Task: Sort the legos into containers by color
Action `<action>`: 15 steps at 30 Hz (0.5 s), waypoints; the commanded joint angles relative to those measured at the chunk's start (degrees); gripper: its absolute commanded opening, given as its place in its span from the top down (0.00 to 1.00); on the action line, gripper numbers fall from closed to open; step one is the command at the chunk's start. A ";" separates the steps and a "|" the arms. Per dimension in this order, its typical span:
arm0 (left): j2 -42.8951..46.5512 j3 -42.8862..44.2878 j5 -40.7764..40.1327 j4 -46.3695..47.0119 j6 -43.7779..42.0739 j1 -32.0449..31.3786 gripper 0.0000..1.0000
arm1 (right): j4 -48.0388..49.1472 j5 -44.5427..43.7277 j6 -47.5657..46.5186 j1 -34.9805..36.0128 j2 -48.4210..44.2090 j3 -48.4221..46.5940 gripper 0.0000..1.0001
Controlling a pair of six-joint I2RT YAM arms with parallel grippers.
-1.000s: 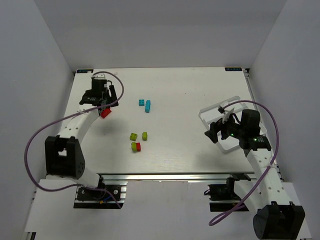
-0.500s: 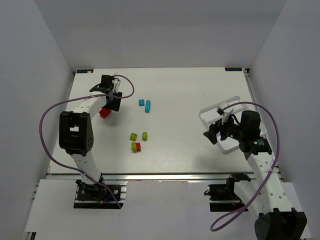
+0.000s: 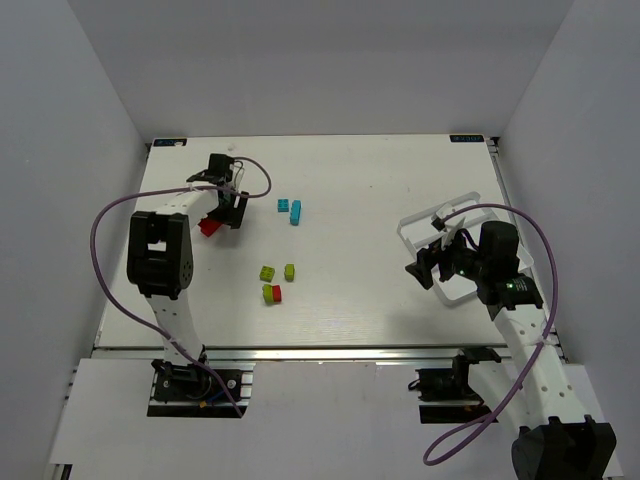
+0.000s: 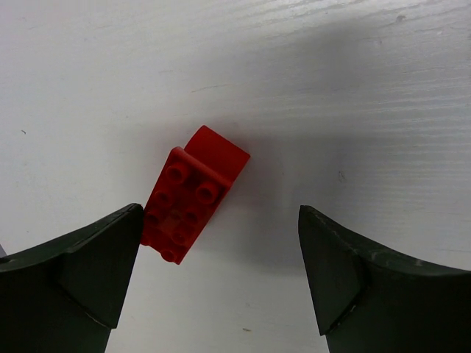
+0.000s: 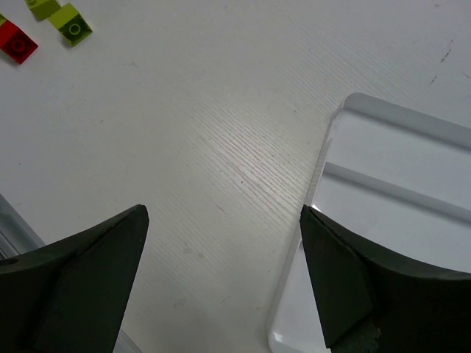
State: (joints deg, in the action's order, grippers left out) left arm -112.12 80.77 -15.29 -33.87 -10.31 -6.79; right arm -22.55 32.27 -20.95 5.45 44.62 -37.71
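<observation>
Now: left arm over a red lego, nothing gripped yet

Top view: left gripper (image 3: pixel 224 208) is spread and sits low at the far-left of the table (image 3: pixel 380 180), with the red brick (image 3: pixel 208 227) just beside it. Two cyan bricks (image 3: pixel 284 205) sit close together near mid-table. Nearer the arms are two lime bricks (image 3: pixel 267 272) close together, then a lime-and-red pair (image 3: pixel 268 293) touching. White tray (image 3: pixel 408 232) is on the right, well apart from every brick. Right gripper (image 3: pixel 430 268) hovers at the tray's near-left edge, spread and empty.

Left wrist: red brick (image 4: pixel 193 195) lies with its studs facing the camera, skewed diagonally between the fingers (image 4: pixel 88 265). One corner is right against the left-of-frame finger; contact or not, can't tell. The other finger is well clear. Not pinched.

Right wrist: jaws wide, nothing between them. A tray corner and one divider show at right of frame, with no legos in the part shown. Lime and red bricks sit in the top-left corner.

Handling, my read: tiny, light, rigid, slick plastic. A corner pinch will likely spin it or squirt it out. Rotate the wrist to square up, then close on the two long flat sides, low on the body, not on the studs.
</observation>
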 commanded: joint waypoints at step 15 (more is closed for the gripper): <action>-0.56 1.40 1.23 1.09 1.08 3.01 0.29 | 1.89 -1.60 0.03 1.31 0.64 -0.87 0.11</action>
State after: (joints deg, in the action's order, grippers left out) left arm -112.57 81.12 -15.38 -33.74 -9.56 -3.97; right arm -22.50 31.11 -20.97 6.24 45.06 -37.71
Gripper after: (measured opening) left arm 0.742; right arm 0.889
